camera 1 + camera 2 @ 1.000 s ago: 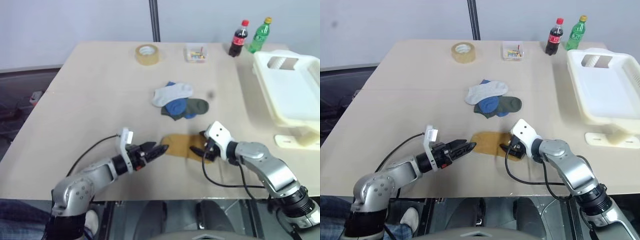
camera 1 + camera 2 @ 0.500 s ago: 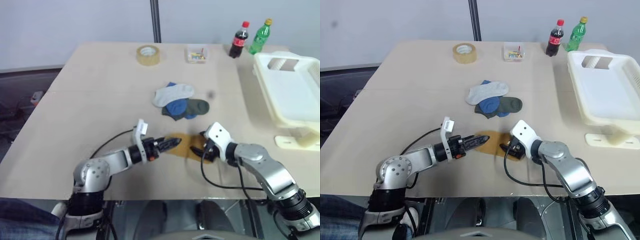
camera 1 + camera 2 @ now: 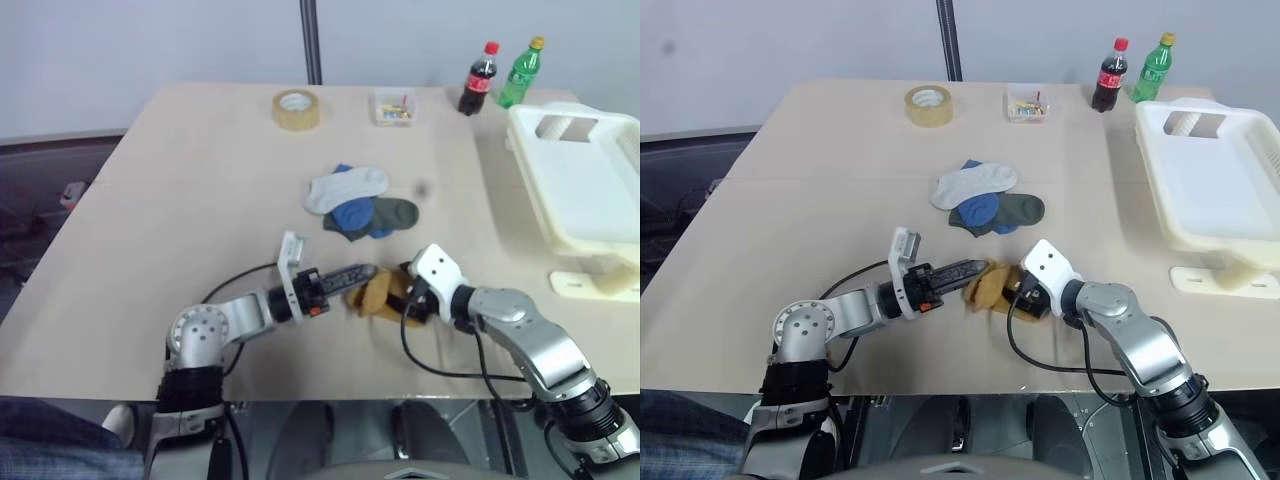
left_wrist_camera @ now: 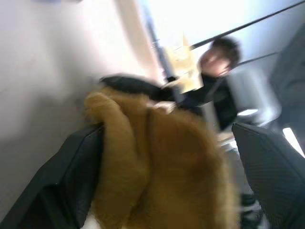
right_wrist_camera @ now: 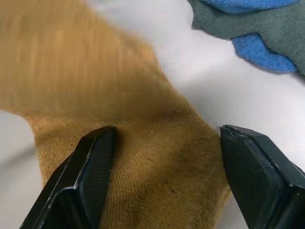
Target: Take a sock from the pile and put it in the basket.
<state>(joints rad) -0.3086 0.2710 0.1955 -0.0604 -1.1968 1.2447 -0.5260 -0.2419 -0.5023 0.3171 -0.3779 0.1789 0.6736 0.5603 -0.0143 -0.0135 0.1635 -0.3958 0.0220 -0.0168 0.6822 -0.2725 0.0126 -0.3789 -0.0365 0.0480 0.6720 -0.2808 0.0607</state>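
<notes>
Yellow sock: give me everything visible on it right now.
The yellow sock is a mustard ribbed knit, bunched into a rumpled fold on the table, apart from the pile, on its near side. It sits between both open grippers: the left gripper reaches in level from the left with its fingers either side of the raised fold, and the right gripper straddles the flat end that lies on the table. No closed grip shows.

Even bright light (left wrist blurred)

both claws spread, left claw [image 3: 362,273] facing right claw [image 3: 408,303].
</notes>
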